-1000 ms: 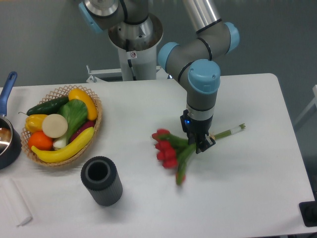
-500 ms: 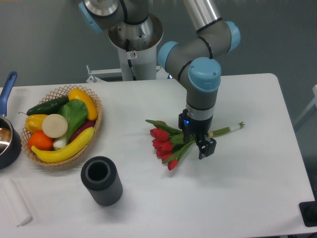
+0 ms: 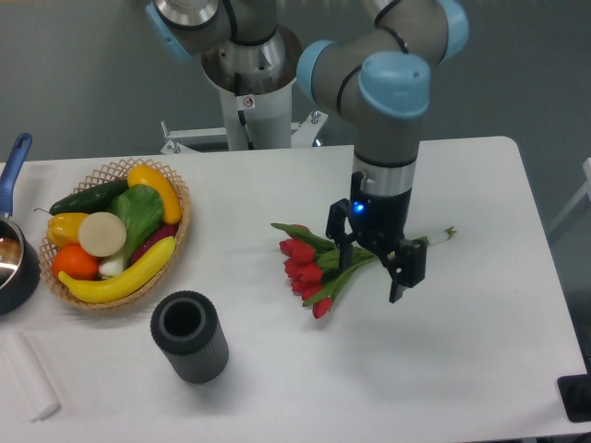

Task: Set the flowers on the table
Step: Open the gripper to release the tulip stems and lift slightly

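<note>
The flowers (image 3: 305, 268), a bunch of red tulip heads on green stems, lie flat on the white table (image 3: 462, 351) near its middle. Their heads point left and the stem ends reach right to about the table's right third. My gripper (image 3: 374, 261) hangs well above the stems, open, with one finger on each side of the bunch and nothing held between them. The arm hides part of the stems.
A wicker basket (image 3: 175, 242) of fruit and vegetables stands at the left. A dark grey ribbed vase (image 3: 189, 337) stands upright in front of it. A blue-handled pot (image 3: 13, 263) sits at the left edge, and a white folded object (image 3: 28, 377) lies at the front left.
The gripper has opened and lifted off the flowers, which now rest on the table. A second ago it was shut on the stems, lower down.
</note>
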Available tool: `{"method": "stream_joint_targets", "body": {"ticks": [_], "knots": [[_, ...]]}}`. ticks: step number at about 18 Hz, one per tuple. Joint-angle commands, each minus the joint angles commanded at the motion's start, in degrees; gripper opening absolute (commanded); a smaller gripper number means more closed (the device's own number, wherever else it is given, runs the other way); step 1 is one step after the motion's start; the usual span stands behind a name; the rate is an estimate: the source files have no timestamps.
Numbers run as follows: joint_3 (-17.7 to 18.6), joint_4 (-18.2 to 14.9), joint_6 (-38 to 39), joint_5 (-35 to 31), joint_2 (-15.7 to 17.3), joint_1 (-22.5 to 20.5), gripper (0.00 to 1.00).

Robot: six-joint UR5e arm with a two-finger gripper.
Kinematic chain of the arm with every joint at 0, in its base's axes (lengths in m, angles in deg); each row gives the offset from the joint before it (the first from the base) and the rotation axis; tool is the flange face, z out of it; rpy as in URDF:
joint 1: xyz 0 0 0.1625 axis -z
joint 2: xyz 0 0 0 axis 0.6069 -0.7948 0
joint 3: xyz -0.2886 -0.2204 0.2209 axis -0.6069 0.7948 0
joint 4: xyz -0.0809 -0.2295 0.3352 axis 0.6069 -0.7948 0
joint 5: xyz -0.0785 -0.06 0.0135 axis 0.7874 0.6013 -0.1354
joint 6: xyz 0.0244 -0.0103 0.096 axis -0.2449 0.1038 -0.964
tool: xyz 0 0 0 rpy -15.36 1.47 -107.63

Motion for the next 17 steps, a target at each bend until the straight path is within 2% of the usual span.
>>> {"method": "stream_joint_targets", "body": {"ticks": [2, 3, 5, 8, 13, 17], "knots": [[-3.5, -5.7, -1.3, 0.1, -0.3, -1.4, 1.00], [-3.8, -7.6, -3.5, 0.1, -0.1, -2.0, 1.00], [-3.4, -10.4, -9.4, 0.1, 0.3, -3.7, 1.00], [-2.2, -13.0, -18.7, 0.1, 1.9, -7.3, 1.00], [0.8, -13.2, -29.5, -1.0, 3.4, -11.2, 1.00], [1.2, -13.3, -29.6, -0.4, 3.9, -12.4, 1.00]]}}
